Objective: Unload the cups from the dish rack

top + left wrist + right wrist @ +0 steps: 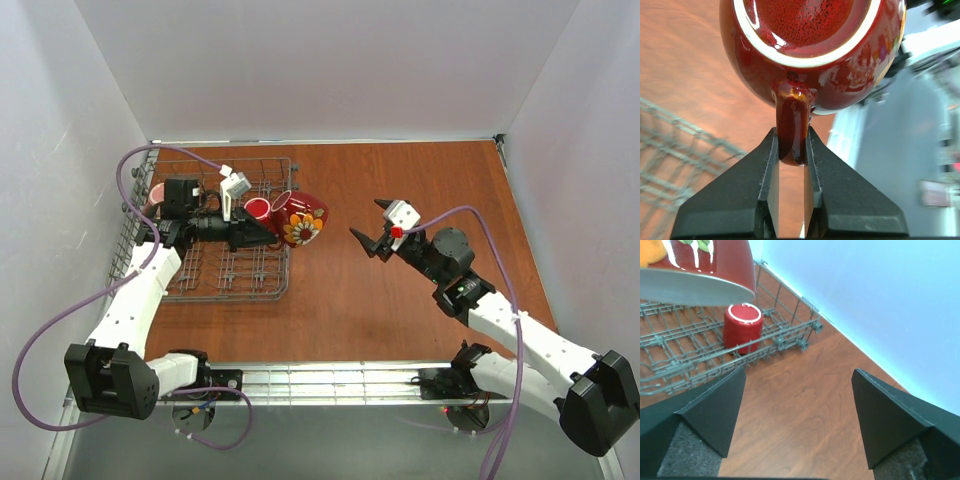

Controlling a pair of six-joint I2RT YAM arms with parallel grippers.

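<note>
The left gripper (791,136) clamps the floral mug (303,222) by its handle at the dish rack (200,285)'s three o'clock edge; the right gripper (366,218) gapes. A handover likely comes next.

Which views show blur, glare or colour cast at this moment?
Left wrist: floral mug sharp, with bright glare spots on its glaze; dish rack and background smeared out of focus. Right wrist: the floral mug's rim looms soft at the top; red mug crisp; wall tinted blue. Top external: even light, sharp.

No writing, label or number can be read anywhere
</note>
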